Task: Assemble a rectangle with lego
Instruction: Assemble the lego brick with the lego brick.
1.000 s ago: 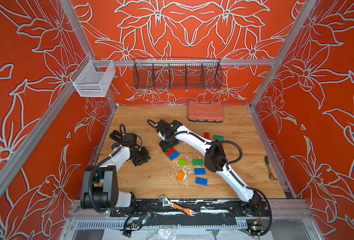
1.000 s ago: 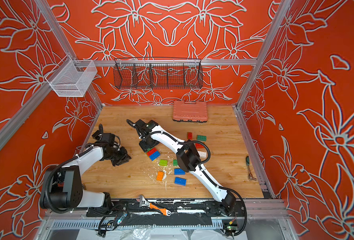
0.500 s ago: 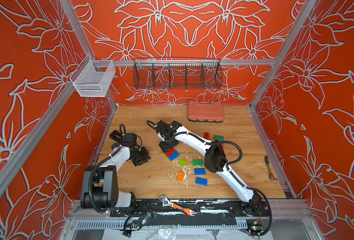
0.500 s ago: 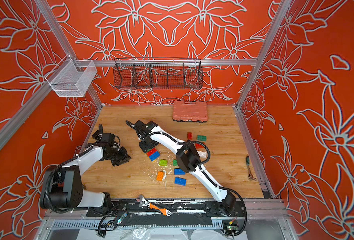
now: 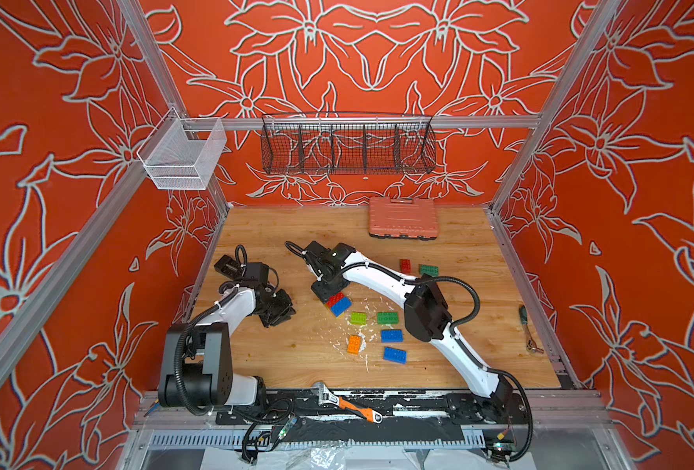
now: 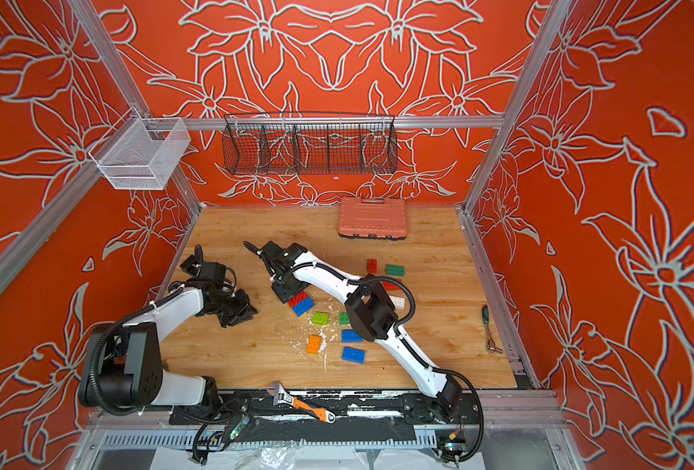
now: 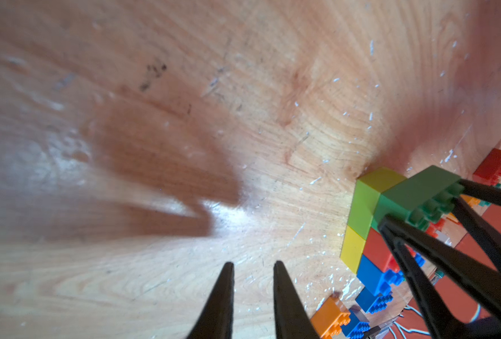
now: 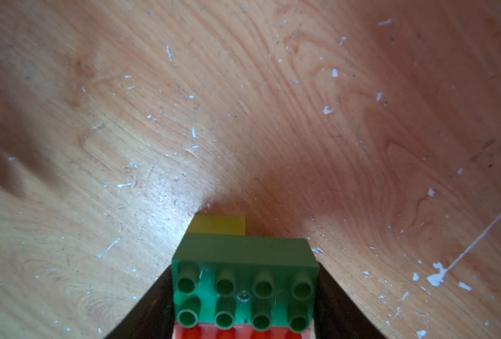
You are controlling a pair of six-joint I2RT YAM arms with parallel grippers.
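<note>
A small lego assembly [image 5: 338, 303] lies mid-table, its red and blue bricks side by side. My right gripper [image 5: 327, 289] is shut on a dark green 2x4 brick [image 8: 245, 290] at the assembly's far end, right next to the red brick [image 8: 243, 333]; yellow [image 8: 218, 224] shows beyond it. The left wrist view shows that green brick [image 7: 419, 193] over lime and yellow bricks, between the right gripper's fingers [image 7: 449, 258]. My left gripper [image 7: 252, 264] stands open and empty over bare wood, left of the assembly [image 5: 280, 313].
Loose bricks lie close by: lime [image 5: 358, 318], green [image 5: 387, 318], two blue [image 5: 391, 335], orange [image 5: 354, 344], and red [image 5: 405, 265] and dark green [image 5: 428, 269] farther back. A salmon tool case [image 5: 403, 217] sits at the rear. A wrench [image 5: 345, 405] lies on the front rail.
</note>
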